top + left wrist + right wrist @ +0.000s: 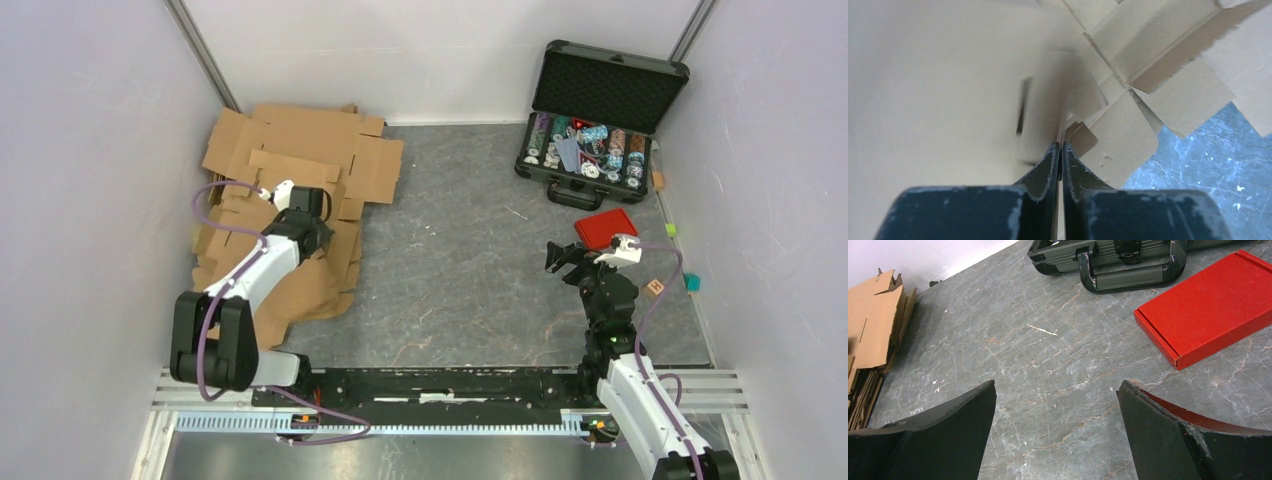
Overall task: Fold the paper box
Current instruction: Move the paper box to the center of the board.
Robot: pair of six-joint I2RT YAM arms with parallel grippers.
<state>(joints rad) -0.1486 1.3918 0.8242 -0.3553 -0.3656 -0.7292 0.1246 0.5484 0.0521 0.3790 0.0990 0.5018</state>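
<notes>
My left gripper (308,203) is down on the pile of flat brown cardboard sheets (300,150) at the back left. In the left wrist view the left gripper (1061,145) is shut on the thin edge of one brown cardboard sheet (1048,115), which runs up from between the fingertips. Other flapped sheets (1168,55) lie beyond it. I cannot pick out a small paper box among this cardboard. My right gripper (562,258) (1055,385) hangs open over the bare grey table, holding nothing.
A red rectangular lid (606,228) (1208,307) lies just beyond the right gripper. Behind it stands an open black case (590,150) (1108,260) of chips. Small blocks (655,287) sit by the right wall. The cardboard pile's edge (873,325) shows far left.
</notes>
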